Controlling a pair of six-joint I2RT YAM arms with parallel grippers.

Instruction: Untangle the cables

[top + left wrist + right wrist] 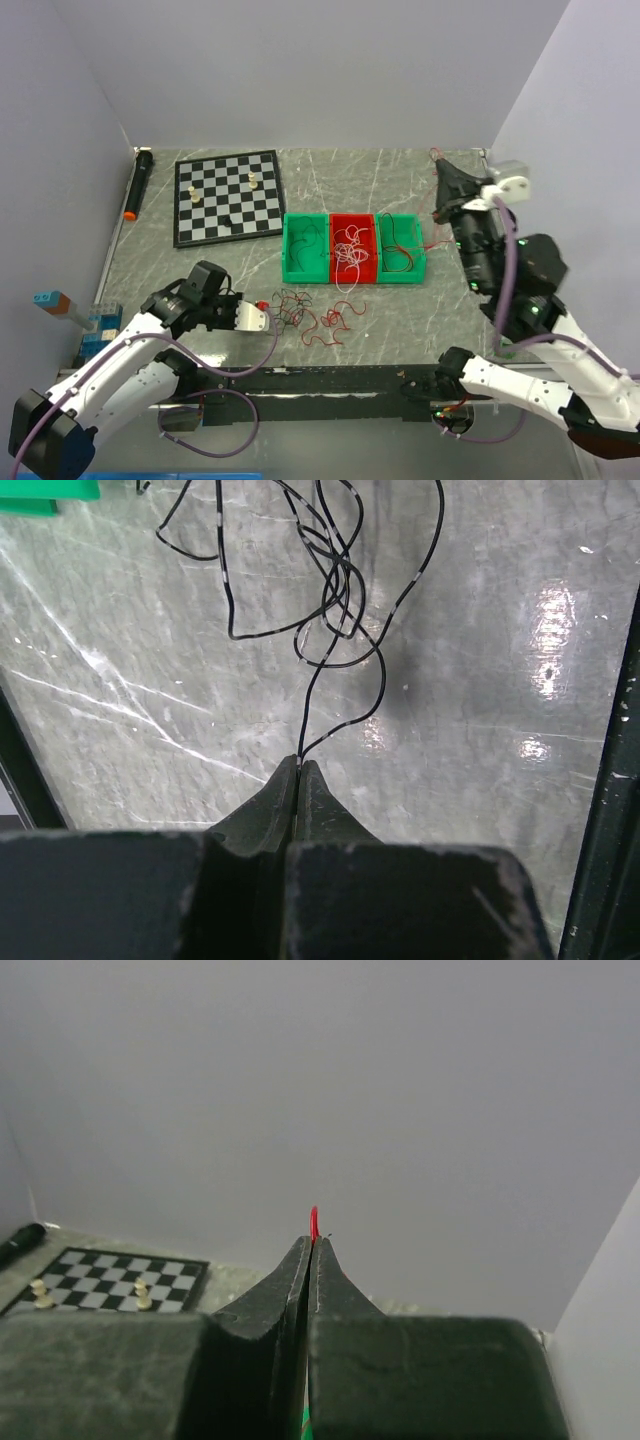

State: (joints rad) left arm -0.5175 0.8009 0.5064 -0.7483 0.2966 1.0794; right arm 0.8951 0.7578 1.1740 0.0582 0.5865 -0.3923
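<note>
Separating now: L claw point(300, 768) pinches a dark strand point(306, 725), cables point(325, 322) just ahead; R claw point(313, 1242) (raised) nips a red strand point(314, 1222). Next, I reckon: draw apart slowly.

Top view: high behind the near edge, looking down over the whole counter point(400, 190). Left wrist: close above it, facing down. Right wrist: raised, facing the far wall point(300, 1080), sharing the chessboard point(105, 1280) with the top view.

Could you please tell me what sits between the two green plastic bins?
In the top view, a red plastic bin holding tangled thin white wires.
</note>
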